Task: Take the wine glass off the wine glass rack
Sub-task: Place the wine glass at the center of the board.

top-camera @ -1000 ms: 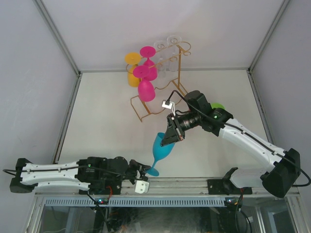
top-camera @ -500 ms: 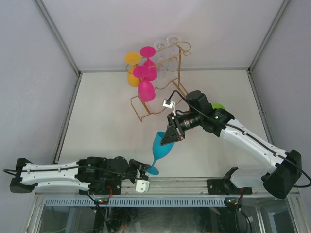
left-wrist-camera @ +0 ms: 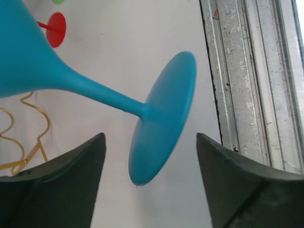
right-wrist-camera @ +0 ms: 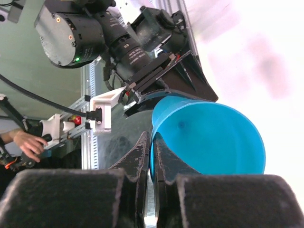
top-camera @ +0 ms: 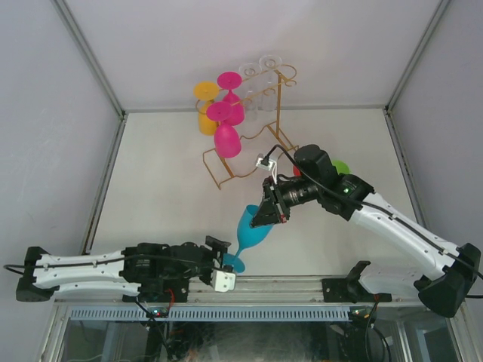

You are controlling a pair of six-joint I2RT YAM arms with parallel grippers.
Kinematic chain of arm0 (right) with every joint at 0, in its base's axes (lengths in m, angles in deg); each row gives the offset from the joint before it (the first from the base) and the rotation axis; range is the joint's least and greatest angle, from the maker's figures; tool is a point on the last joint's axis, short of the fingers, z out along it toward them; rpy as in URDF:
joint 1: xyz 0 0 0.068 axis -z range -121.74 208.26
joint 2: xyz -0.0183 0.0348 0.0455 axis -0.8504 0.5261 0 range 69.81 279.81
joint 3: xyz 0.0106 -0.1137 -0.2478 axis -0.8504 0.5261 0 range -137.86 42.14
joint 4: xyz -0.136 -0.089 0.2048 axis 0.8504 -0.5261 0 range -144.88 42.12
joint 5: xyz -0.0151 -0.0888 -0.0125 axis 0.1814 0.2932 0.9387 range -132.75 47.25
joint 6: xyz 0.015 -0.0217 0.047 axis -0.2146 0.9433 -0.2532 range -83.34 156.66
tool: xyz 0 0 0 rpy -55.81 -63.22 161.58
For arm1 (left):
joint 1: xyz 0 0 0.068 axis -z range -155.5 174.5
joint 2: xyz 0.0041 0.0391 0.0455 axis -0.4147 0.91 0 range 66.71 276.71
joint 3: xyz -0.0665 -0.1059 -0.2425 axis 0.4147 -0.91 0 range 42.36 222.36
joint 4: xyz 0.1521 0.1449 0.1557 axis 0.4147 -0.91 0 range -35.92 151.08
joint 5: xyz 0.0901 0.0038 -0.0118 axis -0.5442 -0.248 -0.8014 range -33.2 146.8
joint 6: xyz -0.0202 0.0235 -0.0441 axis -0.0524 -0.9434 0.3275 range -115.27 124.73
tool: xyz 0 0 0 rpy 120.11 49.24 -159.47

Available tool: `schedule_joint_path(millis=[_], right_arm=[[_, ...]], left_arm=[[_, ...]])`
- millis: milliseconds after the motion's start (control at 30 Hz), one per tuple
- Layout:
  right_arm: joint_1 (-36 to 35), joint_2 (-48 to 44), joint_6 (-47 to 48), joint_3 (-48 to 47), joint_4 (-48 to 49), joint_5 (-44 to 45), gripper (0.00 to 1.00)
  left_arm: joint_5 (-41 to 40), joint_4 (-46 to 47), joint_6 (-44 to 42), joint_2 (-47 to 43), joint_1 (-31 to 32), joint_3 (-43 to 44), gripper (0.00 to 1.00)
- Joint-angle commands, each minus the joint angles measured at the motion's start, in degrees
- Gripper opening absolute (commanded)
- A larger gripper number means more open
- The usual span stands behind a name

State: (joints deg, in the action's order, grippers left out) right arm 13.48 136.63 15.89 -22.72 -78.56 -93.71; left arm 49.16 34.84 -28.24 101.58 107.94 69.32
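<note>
A blue wine glass (top-camera: 253, 230) hangs tilted over the near part of the table, away from the gold wire wine glass rack (top-camera: 249, 151). My right gripper (top-camera: 266, 219) is shut on the glass's rim (right-wrist-camera: 156, 118), one finger inside the bowl and one outside. My left gripper (top-camera: 221, 264) stands open at the near edge. In the left wrist view the round blue foot (left-wrist-camera: 164, 118) lies between its two fingers, touching neither. The foot is tipped on edge well above the table.
Two pink glasses (top-camera: 226, 139), a yellow glass (top-camera: 205, 113) and clear glasses (top-camera: 260, 83) hang on the rack at the back. A green object (top-camera: 341, 166) lies behind the right arm. A metal rail (left-wrist-camera: 251, 80) runs along the near table edge.
My left gripper has opened and let go of the blue glass's foot. The right arm, still gripping the rim, has shifted slightly.
</note>
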Motion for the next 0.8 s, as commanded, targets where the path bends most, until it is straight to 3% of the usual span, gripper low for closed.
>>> schedule_joint_path(millis=[0, 100, 333, 533, 633, 767], right_arm=[[-1.46, -2.36, 0.58, -0.89, 0.56, 8.77, 0.00], [-2.08, -3.28, 1.07, -0.71, -0.43, 13.42, 0.00], [-4.10, -6.41, 2.36, -0.71, -3.54, 27.32, 0.00], [-9.80, -9.71, 3.16, -0.62, -5.96, 48.86, 0.00], [-11.52, -10.49, 0.64, -0.15, -6.73, 65.26, 0.00], [-11.46, -10.78, -2.84, 0.09, -10.06, 72.73, 0.00]], left_arm=[[-2.50, 1.36, 2.03, -1.35, -0.21, -0.70, 0.87], [-4.10, 2.61, 2.31, -3.06, -0.29, -1.28, 1.00], [-10.51, 9.26, 6.68, -9.07, -2.02, -1.96, 1.00], [-37.15, 18.59, 17.52, -9.21, -4.96, 0.37, 1.00], [-39.74, 10.74, 25.95, -5.25, -9.16, 6.54, 1.00], [-38.10, 4.03, 30.51, 2.55, -14.71, 12.99, 1.00]])
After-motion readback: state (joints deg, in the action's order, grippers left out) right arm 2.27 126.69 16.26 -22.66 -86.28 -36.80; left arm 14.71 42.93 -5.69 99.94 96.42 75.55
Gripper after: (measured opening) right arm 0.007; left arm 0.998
